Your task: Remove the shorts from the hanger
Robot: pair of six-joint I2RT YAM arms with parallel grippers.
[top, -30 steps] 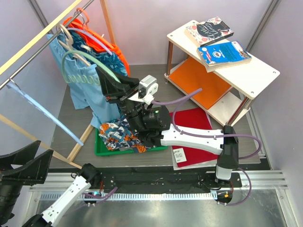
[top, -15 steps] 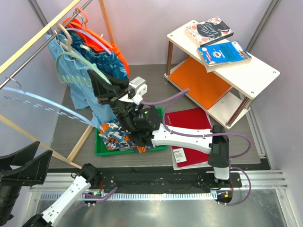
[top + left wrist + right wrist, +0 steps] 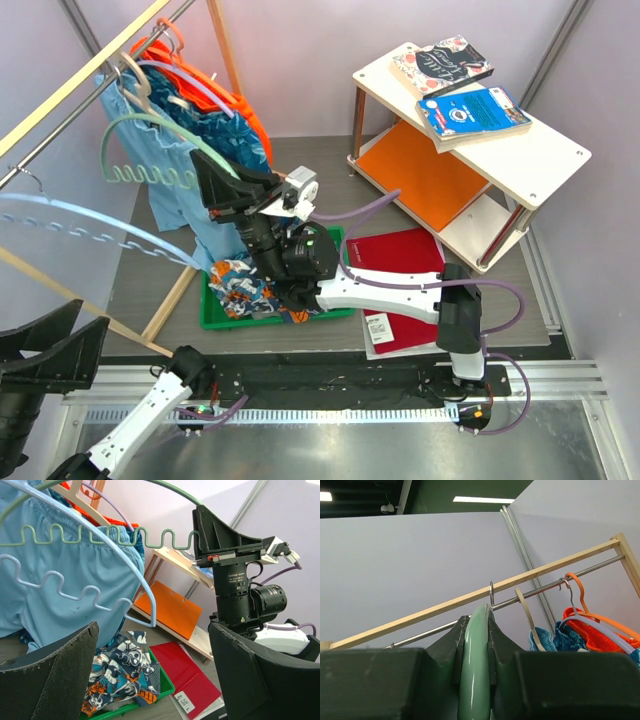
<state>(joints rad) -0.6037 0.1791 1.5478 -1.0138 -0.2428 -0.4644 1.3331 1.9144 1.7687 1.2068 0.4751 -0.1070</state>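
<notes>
Pinching the curved shoulder of a pale green plastic hanger (image 3: 475, 680) with a wavy lower bar between the almost closed jaws of the right gripper (image 3: 475, 645), with nothing draped on that hanger as far as can be seen. Holding it just in front of the thin steel rail (image 3: 540, 589) of the wooden clothes rack, hook up near the rail; cannot tell from these views whether hooked on or lifted clear. Straight below that gripper, in a shallow green plastic tray (image 3: 215, 318): the crumpled dark-blue, orange and white floral-print shorts (image 3: 245, 285), lying off any hanger. Just beyond the same gripper, away from the arm's base and slightly to its left: soft pale blue cloth shorts (image 3: 170, 205), hanging at the rail with waistband uppermost and long axis running straight down; hard to tell which hanger carries them. With the left gripper (image 3: 152, 645) spread wide and empty, low and well apart from the rail, looking up past a bare pale blue wavy-barred hanger (image 3: 125, 570) toward those shorts. Judging by this: floral pair done, pale blue pair probably next, up and ahead of either gripper, nearer the right one but with that one occupied. Likely calls for parking the green hanger first, or for reaching up and forward with the free left gripper and pulling down along the legs.
</notes>
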